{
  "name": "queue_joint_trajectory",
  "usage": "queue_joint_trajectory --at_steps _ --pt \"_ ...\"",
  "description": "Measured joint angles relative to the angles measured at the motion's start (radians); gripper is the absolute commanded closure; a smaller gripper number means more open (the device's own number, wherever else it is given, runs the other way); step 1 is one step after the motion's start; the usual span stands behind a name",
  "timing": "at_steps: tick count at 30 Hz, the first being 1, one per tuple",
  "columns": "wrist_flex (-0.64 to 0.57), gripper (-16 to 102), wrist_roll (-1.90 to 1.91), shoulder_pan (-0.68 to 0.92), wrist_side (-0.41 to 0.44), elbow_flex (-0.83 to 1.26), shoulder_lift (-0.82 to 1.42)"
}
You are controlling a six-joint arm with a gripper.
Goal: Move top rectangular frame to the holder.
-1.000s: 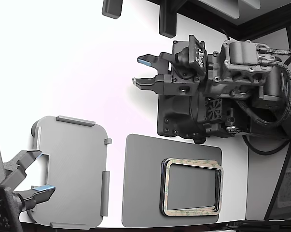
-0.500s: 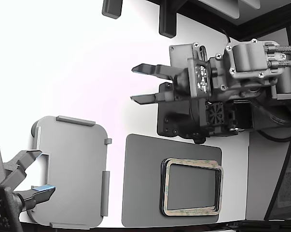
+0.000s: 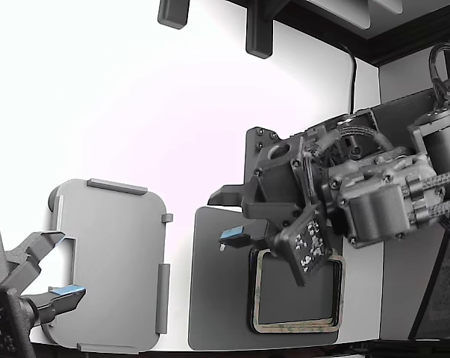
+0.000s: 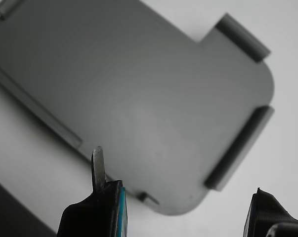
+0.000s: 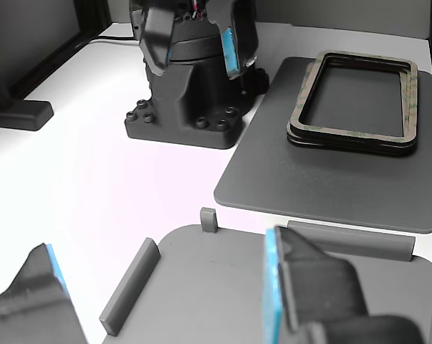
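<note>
The top rectangular frame (image 3: pixel 259 298) has a mottled tan border and lies on a stack of like frames on a dark grey mat (image 3: pixel 217 298). It also shows in the other view (image 5: pixel 352 132). The holder (image 3: pixel 109 268) is a light grey plate with raised tabs at the exterior view's left, and it fills the wrist view (image 4: pixel 139 98). My gripper (image 3: pixel 226 218) is open and empty over the mat's upper left edge, beside the frames. Its fingertips stand wide apart in the wrist view (image 4: pixel 188 212). It also shows at the top of the other view (image 5: pixel 194 36).
A second arm's open gripper (image 3: pixel 53 265) hovers at the holder's left notch; its blue-padded fingers (image 5: pixel 287 287) fill the other view's foreground. A black base block (image 5: pixel 187 107) stands behind the mat. Dark blocks (image 3: pixel 258 33) sit at the table's far edge.
My arm has swung down and turned. The gripper moved from above the black block down to the mat's upper left edge, still open. The frames and the second arm have not moved.
</note>
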Motion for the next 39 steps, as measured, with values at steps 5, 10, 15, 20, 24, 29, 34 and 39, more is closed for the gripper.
queue_joint_trajectory --at_steps 5,10,15,20,24,29,34,39 --pt "0.035 -14 0.002 0.092 -0.014 -0.091 -0.12" --pt "0.153 -14 -0.054 0.199 -0.014 -0.204 -0.23" --pt "0.256 -14 -0.069 0.318 -0.02 -0.311 -0.321" --pt "0.206 -14 -0.118 0.407 -0.097 -0.259 -0.334" --pt "0.221 -14 -0.129 0.468 -0.095 -0.253 -0.397" --pt "0.245 -14 -0.103 0.541 -0.052 -0.276 -0.485" --pt "0.265 -14 -0.138 0.586 -0.072 -0.276 -0.503" --pt "0.233 -13 -0.106 0.618 -0.094 -0.227 -0.489"
